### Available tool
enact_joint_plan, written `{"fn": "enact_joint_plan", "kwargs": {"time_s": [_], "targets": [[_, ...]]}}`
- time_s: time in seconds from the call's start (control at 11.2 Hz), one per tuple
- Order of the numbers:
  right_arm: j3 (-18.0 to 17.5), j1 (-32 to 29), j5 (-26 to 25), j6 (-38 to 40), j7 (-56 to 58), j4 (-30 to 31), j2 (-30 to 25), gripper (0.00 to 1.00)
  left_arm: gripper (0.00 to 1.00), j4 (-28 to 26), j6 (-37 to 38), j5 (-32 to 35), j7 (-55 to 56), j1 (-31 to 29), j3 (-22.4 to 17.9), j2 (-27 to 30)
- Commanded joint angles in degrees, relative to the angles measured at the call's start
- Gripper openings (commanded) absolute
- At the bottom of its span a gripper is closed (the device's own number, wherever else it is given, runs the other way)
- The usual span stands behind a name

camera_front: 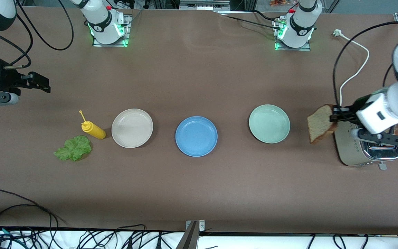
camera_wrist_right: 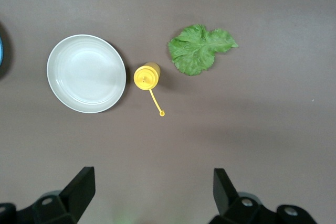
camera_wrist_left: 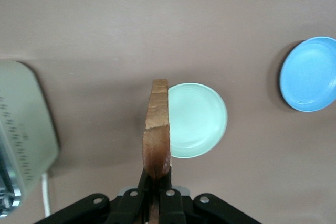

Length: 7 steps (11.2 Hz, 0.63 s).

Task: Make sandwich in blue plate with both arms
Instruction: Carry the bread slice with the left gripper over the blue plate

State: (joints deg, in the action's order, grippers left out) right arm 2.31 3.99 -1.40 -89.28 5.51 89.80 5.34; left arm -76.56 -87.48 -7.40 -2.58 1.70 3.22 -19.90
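My left gripper is shut on a brown bread slice, held on edge in the air beside the toaster. In the left wrist view the slice rises from the gripper, with the pale green plate and the blue plate below. The blue plate sits bare at the table's middle. A green lettuce leaf lies toward the right arm's end. My right gripper waits open, high over that end of the table.
A beige plate and a yellow squeeze bottle stand beside the lettuce. The pale green plate lies between the blue plate and the toaster. A white cord runs from the toaster.
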Motion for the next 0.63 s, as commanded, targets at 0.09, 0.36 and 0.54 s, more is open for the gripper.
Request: {"fn": "enact_joint_plan", "kwargs": {"time_s": [0.09,0.36,0.54], "targets": [[0.06,0.14,-0.09,0.60,0.20,0.46,-0.69,1.00,0.00,0.63,0.99,2.83,11.85,-0.29,9.58,-0.14],[0.06,0.14,-0.09,0.60,0.20,0.46,-0.77,1.00,0.00,0.63,0.73,2.66,21.27,0.23,16.09,-2.15],[0.06,0.14,-0.09,0.69,0.20,0.46,-0.77,1.00,0.00,0.80,0.20,2.31,24.89,0.23,19.44,-4.35]]}}
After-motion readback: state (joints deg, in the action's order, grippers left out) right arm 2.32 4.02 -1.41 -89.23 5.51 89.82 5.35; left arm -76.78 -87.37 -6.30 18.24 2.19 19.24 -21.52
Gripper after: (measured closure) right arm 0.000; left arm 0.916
